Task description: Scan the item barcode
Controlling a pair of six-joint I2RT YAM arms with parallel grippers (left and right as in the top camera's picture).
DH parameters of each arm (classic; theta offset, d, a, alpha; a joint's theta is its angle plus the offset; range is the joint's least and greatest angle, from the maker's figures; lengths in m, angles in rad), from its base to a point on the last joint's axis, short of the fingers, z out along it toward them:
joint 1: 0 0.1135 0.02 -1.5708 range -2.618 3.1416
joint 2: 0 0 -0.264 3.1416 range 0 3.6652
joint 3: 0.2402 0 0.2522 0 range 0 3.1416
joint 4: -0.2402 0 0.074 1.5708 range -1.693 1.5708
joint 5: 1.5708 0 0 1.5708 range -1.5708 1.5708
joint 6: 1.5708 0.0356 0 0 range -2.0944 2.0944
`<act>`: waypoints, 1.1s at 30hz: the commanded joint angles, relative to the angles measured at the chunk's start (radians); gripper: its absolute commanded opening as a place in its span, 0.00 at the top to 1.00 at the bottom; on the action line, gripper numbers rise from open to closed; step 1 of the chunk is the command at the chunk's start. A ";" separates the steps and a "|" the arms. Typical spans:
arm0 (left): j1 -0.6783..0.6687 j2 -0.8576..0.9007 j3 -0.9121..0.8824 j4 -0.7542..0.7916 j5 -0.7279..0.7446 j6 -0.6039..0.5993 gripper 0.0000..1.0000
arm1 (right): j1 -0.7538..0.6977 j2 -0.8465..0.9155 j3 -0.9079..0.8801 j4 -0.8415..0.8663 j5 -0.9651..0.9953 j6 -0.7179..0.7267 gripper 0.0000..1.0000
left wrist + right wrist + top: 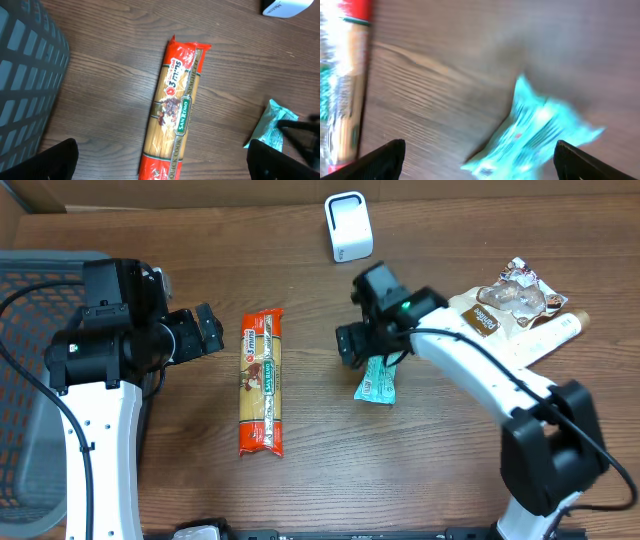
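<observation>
A teal snack packet [376, 380] lies flat on the wooden table, with my right gripper [352, 345] just above its far end. In the right wrist view the packet [535, 135] is blurred and sits between the widely spread fingertips of the gripper [480, 160], which is open and holds nothing. The white scanner [348, 226] stands at the table's back edge, apart from both arms. My left gripper [205, 330] hovers open beside a long red and yellow pasta packet [262, 382]. In the left wrist view, the pasta packet [175, 110] runs between the fingers of that gripper [162, 160].
A grey mesh basket [30, 380] fills the left side, close to the left arm. A packet and a white tube-shaped container lie at the right, next to the right arm's forearm. A corner of the scanner [285, 6] shows in the left wrist view.
</observation>
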 commanded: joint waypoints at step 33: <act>0.000 0.007 0.019 0.002 -0.007 0.016 0.00 | -0.208 0.252 0.015 -0.072 -0.296 -0.682 0.20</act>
